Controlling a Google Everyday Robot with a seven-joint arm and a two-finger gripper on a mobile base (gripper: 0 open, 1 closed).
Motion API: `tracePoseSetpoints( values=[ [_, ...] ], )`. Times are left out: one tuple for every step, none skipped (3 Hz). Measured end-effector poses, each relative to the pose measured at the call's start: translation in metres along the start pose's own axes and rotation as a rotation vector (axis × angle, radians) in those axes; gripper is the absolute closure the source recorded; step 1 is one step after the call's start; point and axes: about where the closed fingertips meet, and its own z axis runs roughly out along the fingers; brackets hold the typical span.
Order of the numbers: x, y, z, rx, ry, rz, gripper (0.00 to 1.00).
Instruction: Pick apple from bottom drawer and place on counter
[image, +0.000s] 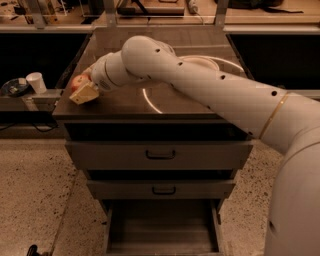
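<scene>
The red apple (77, 82) with a pale patch sits between the fingers of my gripper (81, 88) at the front left corner of the counter (165, 100). The gripper is opening around the apple, which is at or just above the counter top; I cannot tell whether it touches. My white arm reaches across the counter from the right. The bottom drawer (162, 225) stands pulled open below, its dark floor bare.
Two closed drawers with black handles (160, 155) sit above the open one. A white cup (36, 82) stands on a low ledge to the left of the cabinet. Speckled floor surrounds the cabinet.
</scene>
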Motion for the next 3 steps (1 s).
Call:
tracePoseSetpoints(
  values=[
    [-0.0006,-0.0017,0.0012,0.001,0.002,0.003,0.45],
    [-0.0006,-0.0017,0.0012,0.001,0.002,0.003,0.22],
    [-0.0006,-0.0016,0.0012,0.001,0.002,0.003,0.00]
  ],
)
